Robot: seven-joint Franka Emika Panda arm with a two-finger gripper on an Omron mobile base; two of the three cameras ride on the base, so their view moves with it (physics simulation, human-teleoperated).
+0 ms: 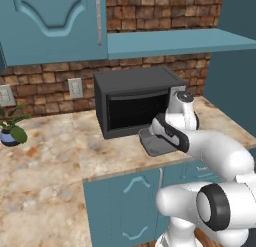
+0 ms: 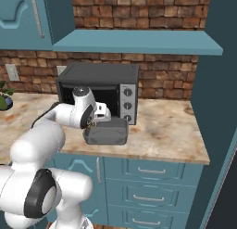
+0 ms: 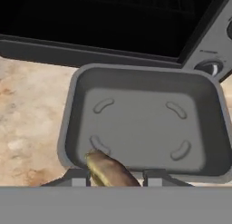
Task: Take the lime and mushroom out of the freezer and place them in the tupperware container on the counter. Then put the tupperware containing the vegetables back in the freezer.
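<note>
A: Writing first: is any brand, label or lettering readable?

B: None that can be made out. The toaster oven [image 2: 97, 91] has three round knobs on its right panel, but no marks beside them are legible, and the wall outlets [image 1: 75, 87] are blank.

A: Go from the left, then.

B: In the left base view a potted plant [image 1: 11, 127] stands at the far left of the surface [image 1: 45, 156], in front of the brick wall. The black toaster oven sits further right, against the wall. Just in front of it lies the tupperware container [image 3: 145, 123], a shallow dark grey tray, flat on the marbled top and near its front edge.

A: And the end effector?

B: The end effector [image 3: 113, 177] hangs over the container's near rim, pointing down into it. Its fingers are clamped on the mushroom [image 3: 108, 169], a brownish-tan speckled lump seen in the hand view between the two dark tips, above the tray's near left corner.

A: Is anything in the tray?

B: Its floor shows only four moulded curved ridges.
</note>
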